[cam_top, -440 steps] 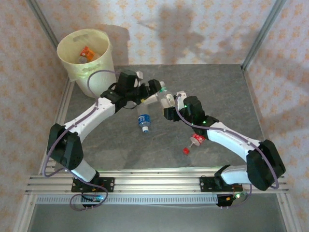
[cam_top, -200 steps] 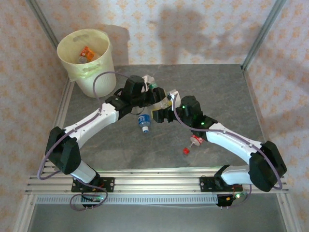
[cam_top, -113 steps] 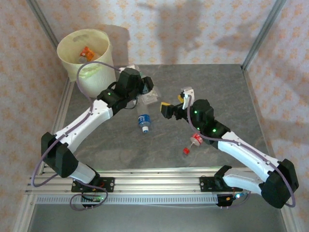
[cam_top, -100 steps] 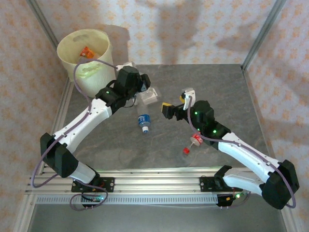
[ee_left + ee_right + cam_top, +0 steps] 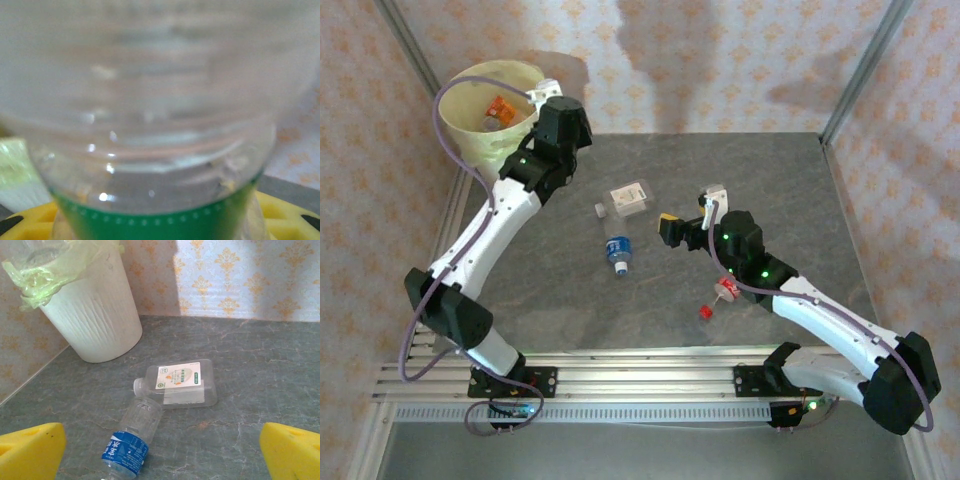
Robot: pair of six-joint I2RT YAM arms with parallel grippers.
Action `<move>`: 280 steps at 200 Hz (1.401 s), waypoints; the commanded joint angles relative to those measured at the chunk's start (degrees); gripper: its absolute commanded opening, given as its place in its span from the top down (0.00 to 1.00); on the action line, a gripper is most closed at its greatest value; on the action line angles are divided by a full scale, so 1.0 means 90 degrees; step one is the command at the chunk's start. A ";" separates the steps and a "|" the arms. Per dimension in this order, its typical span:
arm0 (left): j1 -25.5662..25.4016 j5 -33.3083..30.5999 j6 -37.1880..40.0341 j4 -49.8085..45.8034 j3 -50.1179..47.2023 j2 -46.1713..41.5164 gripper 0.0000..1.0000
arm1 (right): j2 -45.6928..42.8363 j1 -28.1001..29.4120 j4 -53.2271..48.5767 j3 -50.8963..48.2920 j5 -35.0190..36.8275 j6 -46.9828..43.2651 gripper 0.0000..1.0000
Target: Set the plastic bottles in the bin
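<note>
from above: cream bin [image 5: 470, 140] at 11 o'clock of the grey table [image 5: 770, 180], an orange-labelled bottle [image 5: 498, 108] lying inside. left gripper [image 5: 546, 90] up at the bin's rim, on its 3 o'clock side, arm stretched long from its base at 7 o'clock. near the table's middle lies a flat bottle [image 5: 630, 198] with a white label, and close at its 6 o'clock a blue-labelled bottle [image 5: 617, 250]. right gripper [image 5: 689, 208] at 3 o'clock of the flat bottle, jaws spread wide, nothing between them. at 5 o'clock of that gripper, against the right arm, a red-and-white bottle [image 5: 727, 289], with its red cap [image 5: 704, 313] on its neck, towards 7 o'clock.

left wrist: jaws closed on a green-labelled bottle [image 5: 150, 125], clear, blurred, hard up against the lens. green band low down, yellow pads [image 5: 285, 215] peeping out at 5 and 7 o'clock.

right wrist: yellow fingertips [image 5: 30, 450] far apart in the lower corners, holding nothing. bin at 10 o'clock, a pale green liner [image 5: 65, 265] folded over its rim. flat bottle at centre, neck towards 9 o'clock. blue-labelled bottle at its 7 o'clock, bare end seeming to touch the flat bottle's lower edge.
</note>
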 commanded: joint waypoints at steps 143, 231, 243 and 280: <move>0.2120 -0.1354 0.0997 -0.1654 0.4944 0.3307 0.40 | 0.0276 0.0021 -0.0203 0.0279 -0.0041 -0.0019 0.01; 0.2922 -0.2002 0.0332 -0.2198 0.5325 0.3848 0.31 | 0.0276 0.0021 -0.0276 0.0377 -0.0126 0.0107 0.01; 0.2968 -0.1959 0.0302 -0.2194 0.5329 0.3891 0.26 | 0.0285 0.0021 -0.0241 0.0378 -0.0123 0.0113 0.01; 0.2979 -0.2095 0.0137 -0.2290 0.5450 0.3881 0.02 | 0.0353 0.0021 -0.0201 0.0397 -0.0164 0.0171 0.01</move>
